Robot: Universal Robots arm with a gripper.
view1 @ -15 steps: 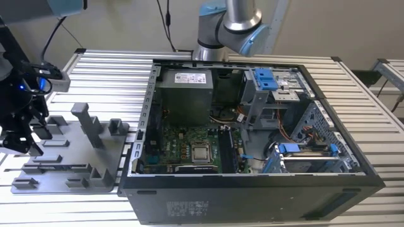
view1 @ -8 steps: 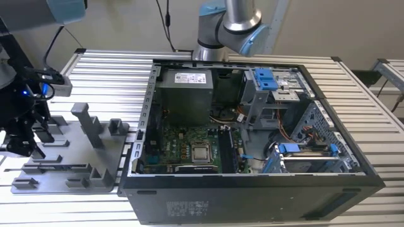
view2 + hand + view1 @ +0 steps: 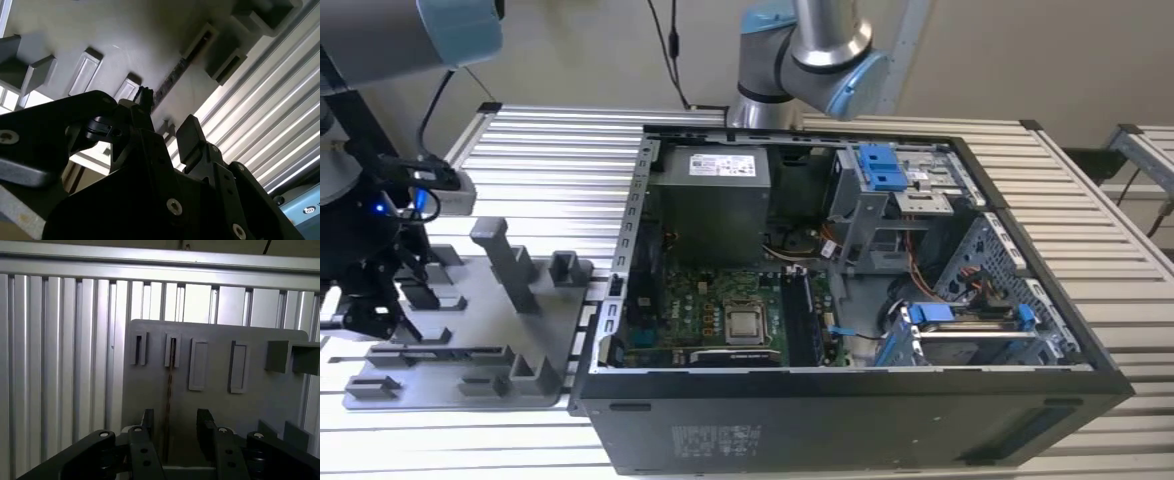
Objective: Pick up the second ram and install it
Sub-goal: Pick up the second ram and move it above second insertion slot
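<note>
While hand [image 3: 176, 424] gapes | second ram [image 3: 170, 385] between jaws | upright in gray holder [image 3: 250, 410]

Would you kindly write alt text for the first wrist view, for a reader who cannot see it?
The open gripper straddles the second ram, a thin dark stick standing on edge in a slot of a grey holder plate. The plate lies on a ribbed metal table.
</note>
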